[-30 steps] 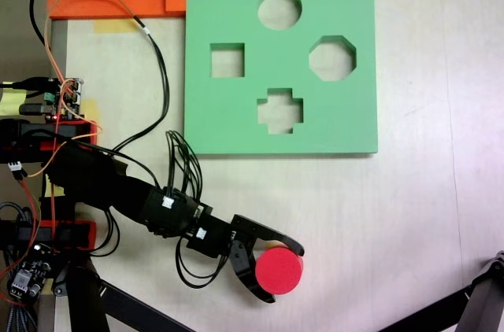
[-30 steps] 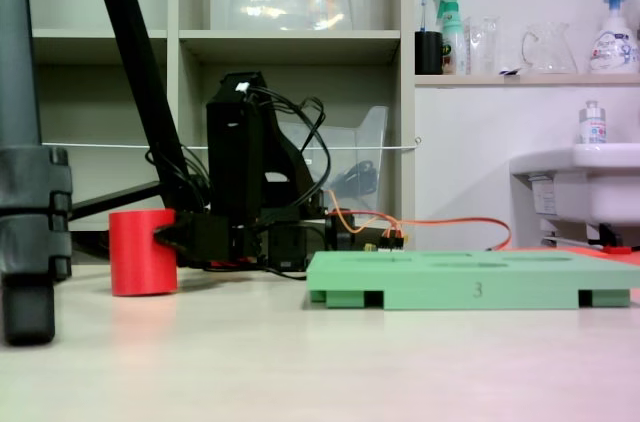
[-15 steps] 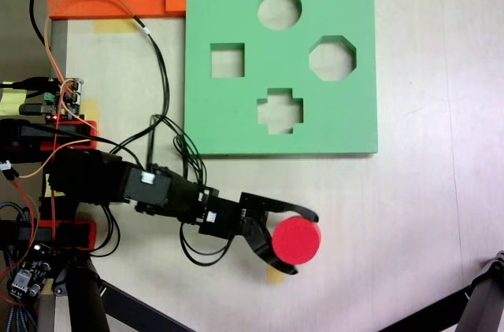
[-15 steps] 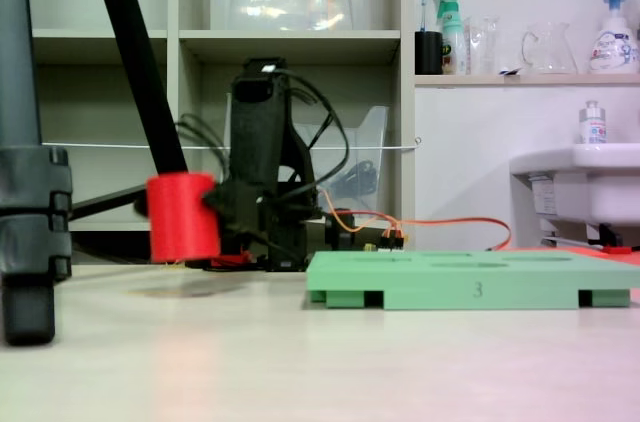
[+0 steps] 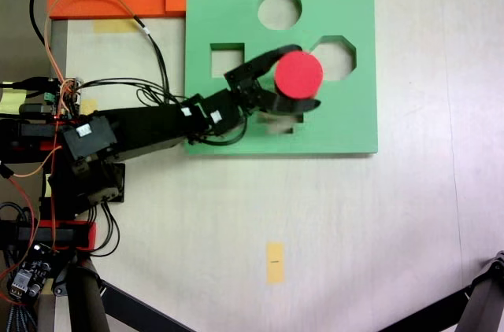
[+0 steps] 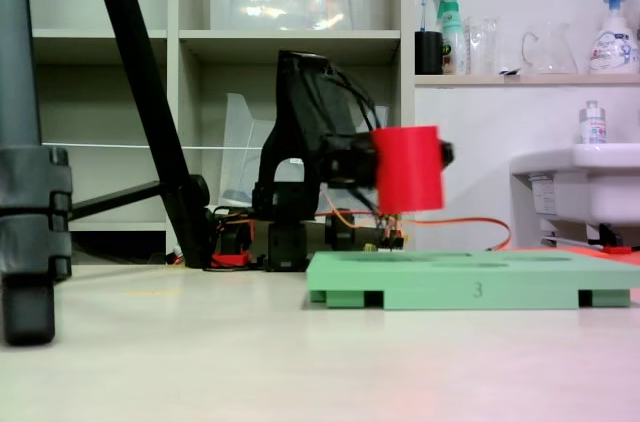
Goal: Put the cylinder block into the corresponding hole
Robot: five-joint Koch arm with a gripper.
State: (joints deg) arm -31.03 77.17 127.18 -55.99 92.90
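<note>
Hanging above the green foam board (image 5: 236, 123), between its cross and octagon cutouts, the cylinder block (image 5: 299, 75) sat clamped in the fingers (image 5: 297, 78) and, I judged, needed carrying up-picture over the circular cutout (image 5: 279, 8) and lowering level; the board's edge read "3" (image 6: 477, 290).

Even, soft indoor light — faint shadows, both fixed views slightly soft.

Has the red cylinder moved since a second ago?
Yes. The red cylinder, held by the gripper, went from the bare table up over the green foam board, hanging above it beside the octagonal cutout.
</note>
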